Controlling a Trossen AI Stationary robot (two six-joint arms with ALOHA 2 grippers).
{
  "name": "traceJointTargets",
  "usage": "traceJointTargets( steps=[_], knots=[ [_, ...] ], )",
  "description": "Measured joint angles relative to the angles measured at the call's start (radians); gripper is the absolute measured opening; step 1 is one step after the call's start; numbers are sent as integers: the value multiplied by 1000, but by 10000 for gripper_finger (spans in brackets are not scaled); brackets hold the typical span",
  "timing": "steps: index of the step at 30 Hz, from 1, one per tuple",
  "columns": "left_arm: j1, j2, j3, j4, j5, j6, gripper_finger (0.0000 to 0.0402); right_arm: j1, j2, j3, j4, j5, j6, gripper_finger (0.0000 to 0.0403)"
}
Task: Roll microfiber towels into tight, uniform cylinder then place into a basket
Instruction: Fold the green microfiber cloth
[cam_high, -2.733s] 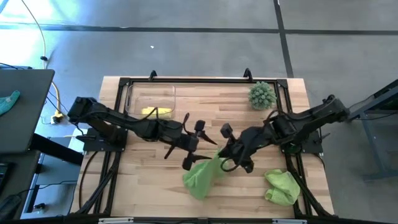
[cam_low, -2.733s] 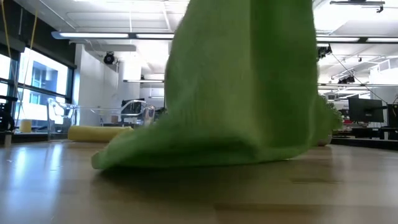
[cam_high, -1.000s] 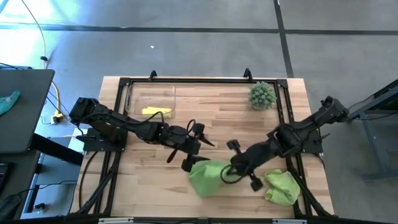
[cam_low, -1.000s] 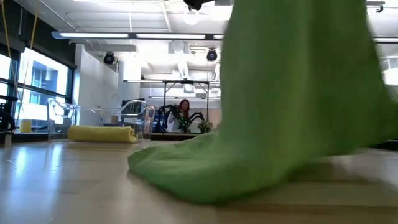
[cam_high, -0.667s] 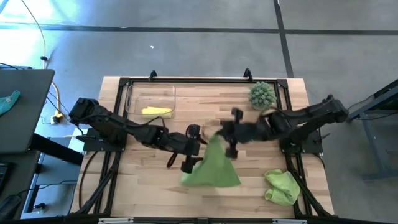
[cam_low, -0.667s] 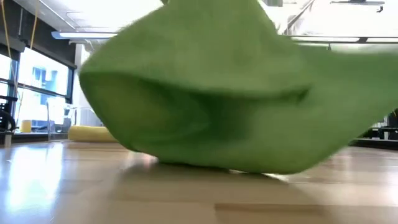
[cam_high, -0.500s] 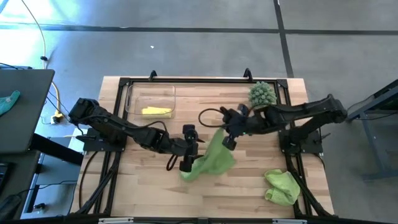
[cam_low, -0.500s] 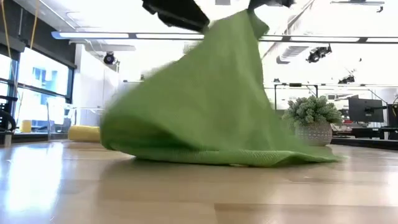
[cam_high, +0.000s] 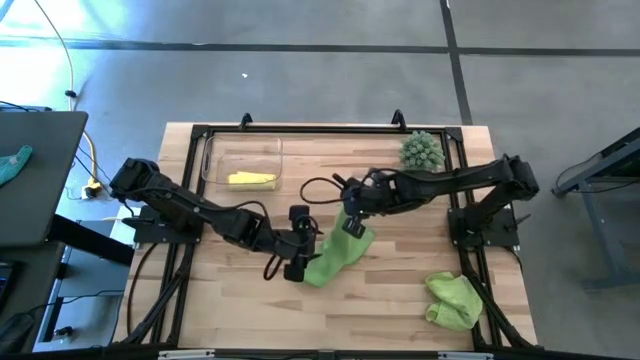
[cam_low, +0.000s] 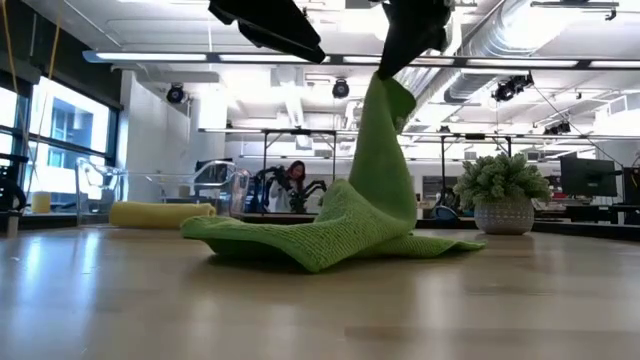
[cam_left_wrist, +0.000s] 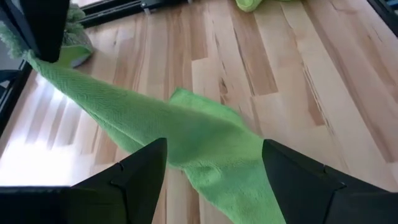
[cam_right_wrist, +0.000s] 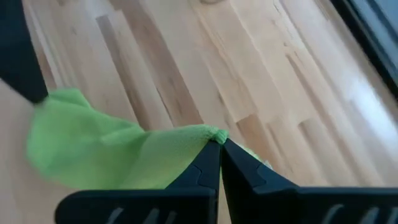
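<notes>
A light green microfiber towel (cam_high: 335, 255) lies mid-table with one corner pulled up. My right gripper (cam_high: 352, 224) is shut on that corner. The towel slants down from there, and its lower part (cam_low: 320, 238) rests bunched on the wood. My left gripper (cam_high: 299, 262) hovers open over the towel's near-left end, a finger on either side (cam_left_wrist: 214, 180), touching nothing. A pale yellow towel (cam_high: 250, 179) lies in the clear basket (cam_high: 208, 150) at the far left. Another green towel (cam_high: 452, 300) lies crumpled at the near right. My right gripper pinches one corner of the green towel (cam_right_wrist: 211, 133) between its two shut fingers (cam_right_wrist: 208, 165), just at their tips. The fingers slant down from the table's right side. The corner is lifted, the cloth hangs below it (cam_low: 390, 150), and the rest lies on the table.
A spiky green plant in a pot (cam_high: 421, 150) stands at the far right, close behind my right arm. The dark frame rails (cam_high: 300, 130) run along the table's edges. Bare wood shows along the near edge (cam_high: 250, 320) and between the basket and the towel.
My right gripper has swung toward the far edge, staying shut on the corner. The towel billowed up and got drawn out, and has settled with its lower part on the table. My left gripper tipped down over it.
</notes>
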Motion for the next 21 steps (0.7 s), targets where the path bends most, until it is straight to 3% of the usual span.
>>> traceJointTargets(
  steps=[7,16,19,21],
  knots=[
    [-21,0,0,-39,0,-14,252,-30,7,0,78,-87,-71,17],
    [-33,0,0,-69,0,-79,252,-57,7,2,248,-338,-136,128],
    [-33,0,0,-99,0,-108,252,-65,0,34,132,-415,-117,152],
    [-33,0,0,-114,0,-122,252,-65,-17,48,20,-404,-115,157]
  ],
)
